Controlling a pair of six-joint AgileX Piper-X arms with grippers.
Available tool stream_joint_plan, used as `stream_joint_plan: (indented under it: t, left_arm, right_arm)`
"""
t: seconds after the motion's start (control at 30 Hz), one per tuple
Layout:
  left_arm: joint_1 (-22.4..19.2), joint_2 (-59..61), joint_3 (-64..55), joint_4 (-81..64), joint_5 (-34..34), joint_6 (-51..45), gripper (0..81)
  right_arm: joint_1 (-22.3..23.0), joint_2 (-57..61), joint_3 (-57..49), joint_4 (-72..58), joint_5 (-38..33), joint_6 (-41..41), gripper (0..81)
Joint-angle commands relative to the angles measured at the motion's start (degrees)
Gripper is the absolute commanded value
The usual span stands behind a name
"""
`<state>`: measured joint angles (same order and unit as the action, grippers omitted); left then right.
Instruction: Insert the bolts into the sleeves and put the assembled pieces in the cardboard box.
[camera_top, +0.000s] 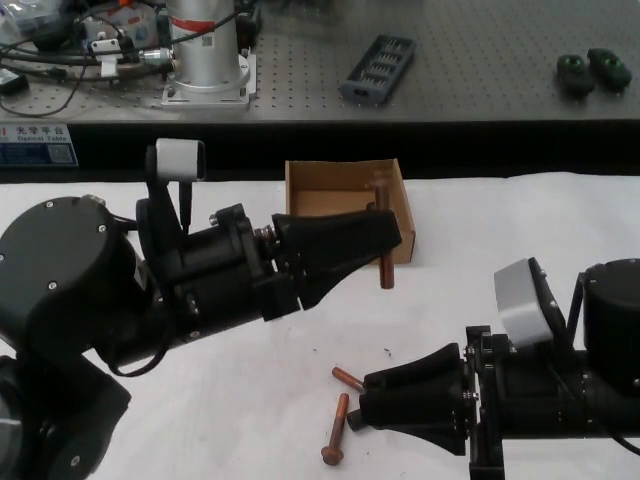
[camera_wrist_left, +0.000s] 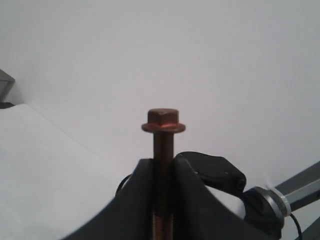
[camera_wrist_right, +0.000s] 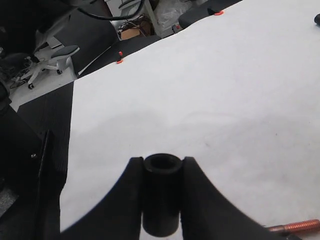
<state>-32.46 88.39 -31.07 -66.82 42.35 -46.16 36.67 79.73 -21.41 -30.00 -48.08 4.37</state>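
My left gripper (camera_top: 391, 236) hangs in front of the cardboard box (camera_top: 345, 192), shut on a copper bolt (camera_top: 386, 270) that stands upright. In the left wrist view the bolt (camera_wrist_left: 163, 121) rises head up from between the fingers of the gripper (camera_wrist_left: 163, 167). My right gripper (camera_top: 366, 402) is low over the white table near the front edge. It is shut on a black sleeve (camera_wrist_right: 161, 196), whose open bore faces up between the fingers of the gripper (camera_wrist_right: 161, 172).
Two loose copper bolts (camera_top: 336, 432) (camera_top: 348, 378) lie on the white cloth just left of my right gripper; one bolt (camera_wrist_right: 295, 227) is in the right wrist view. Behind the box is a perforated bench with a metal post (camera_top: 205, 50) and a black rack (camera_top: 378, 66).
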Motion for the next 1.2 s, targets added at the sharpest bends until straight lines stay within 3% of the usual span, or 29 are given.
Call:
stream_joint_plan:
  t: [0.0,0.3,0.9,1.17]
  left_arm:
    - [-0.23,-0.11,1.24,-0.94,2.23,-1.72,0.6]
    - [-0.23,-0.11,5.86,-0.59,-2.91,-1.34,0.6]
    - [-0.23,-0.11,6.42,3.07,-0.03,11.82,0.6]
    - [-0.42,-0.11,6.42,3.77,-0.05,14.69,0.6]
  right_arm:
    - [0.18,-0.69,0.01,-0.34,-0.01,-0.61,7.6]
    - [0.18,-0.69,-0.09,-0.41,2.51,-1.83,7.6]
    - [0.18,-0.82,-0.09,-1.80,-5.31,2.61,7.6]
    - [0.18,-0.82,-0.09,-6.87,-5.57,4.87,7.6]
